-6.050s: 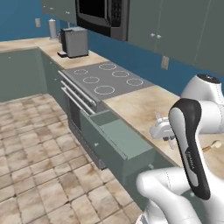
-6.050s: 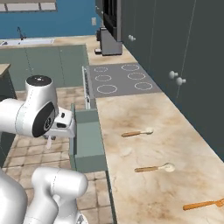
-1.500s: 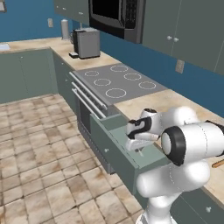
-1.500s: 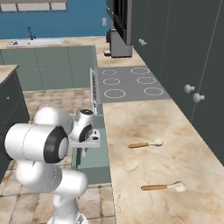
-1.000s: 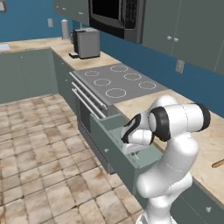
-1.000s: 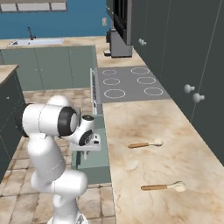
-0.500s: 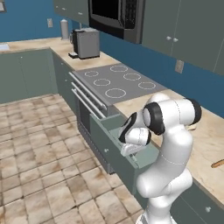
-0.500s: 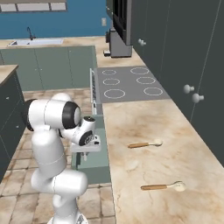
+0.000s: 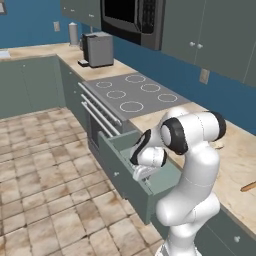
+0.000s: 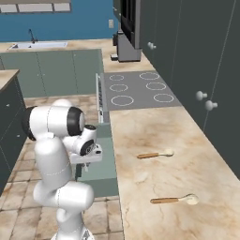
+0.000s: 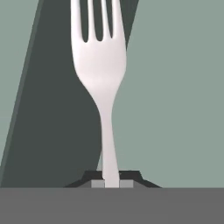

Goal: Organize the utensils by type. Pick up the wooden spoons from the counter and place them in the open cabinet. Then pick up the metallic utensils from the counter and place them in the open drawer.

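Blue walls (image 9: 30,20), tan tile floor (image 9: 45,200), stove (image 10: 138,86), microwave (image 9: 132,20).

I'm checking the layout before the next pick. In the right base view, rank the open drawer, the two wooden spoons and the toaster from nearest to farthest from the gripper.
1. Drawer, directly under the gripper.
2. Upper wooden spoon, on the counter to the right.
3. Lower wooden spoon, farther right, toward the viewer.
4. Toaster, far end beyond the stove.

Beige counter (image 10: 154,136), 2 wooden spoons (image 10: 155,154) apart on it
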You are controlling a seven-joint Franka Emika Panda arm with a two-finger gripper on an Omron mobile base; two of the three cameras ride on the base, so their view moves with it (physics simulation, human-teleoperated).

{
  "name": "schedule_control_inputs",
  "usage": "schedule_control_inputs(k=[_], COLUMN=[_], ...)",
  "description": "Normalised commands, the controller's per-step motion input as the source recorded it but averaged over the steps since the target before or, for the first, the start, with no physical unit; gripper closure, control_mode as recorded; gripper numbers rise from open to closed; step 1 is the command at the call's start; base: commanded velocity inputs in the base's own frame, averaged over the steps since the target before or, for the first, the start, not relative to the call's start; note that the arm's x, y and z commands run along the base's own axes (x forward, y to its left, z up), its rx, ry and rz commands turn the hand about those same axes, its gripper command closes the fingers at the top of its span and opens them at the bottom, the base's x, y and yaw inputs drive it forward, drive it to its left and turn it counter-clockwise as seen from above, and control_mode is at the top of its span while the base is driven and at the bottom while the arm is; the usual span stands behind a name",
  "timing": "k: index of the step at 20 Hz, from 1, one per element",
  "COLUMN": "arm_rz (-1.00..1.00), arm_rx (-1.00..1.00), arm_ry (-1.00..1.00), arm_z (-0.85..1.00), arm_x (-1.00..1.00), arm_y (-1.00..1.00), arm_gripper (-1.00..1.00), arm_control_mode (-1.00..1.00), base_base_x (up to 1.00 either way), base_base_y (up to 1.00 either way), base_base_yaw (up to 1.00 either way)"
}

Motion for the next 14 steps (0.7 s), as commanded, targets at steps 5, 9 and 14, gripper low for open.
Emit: schedule_control_inputs(k=[5,9,14], arm_rz=[0.00,0.00,-0.01], arm_rx=[0.00,0.00,0.01], arm_ry=[0.00,0.00,0.00], arm_z=[-0.42,-0.26,-0.16], arm_x=[0.00,0.00,0.00], arm_y=[0.50,0.44,0.48], arm_gripper=[1.00,1.00,1.00], arm_control_mode=[-1.00,-1.00,-1.00], base_base_x=[0.00,0.00,0.00], base_base_y=[0.00,0.00,0.00], base_base_yaw=[0.00,0.00,0.00])
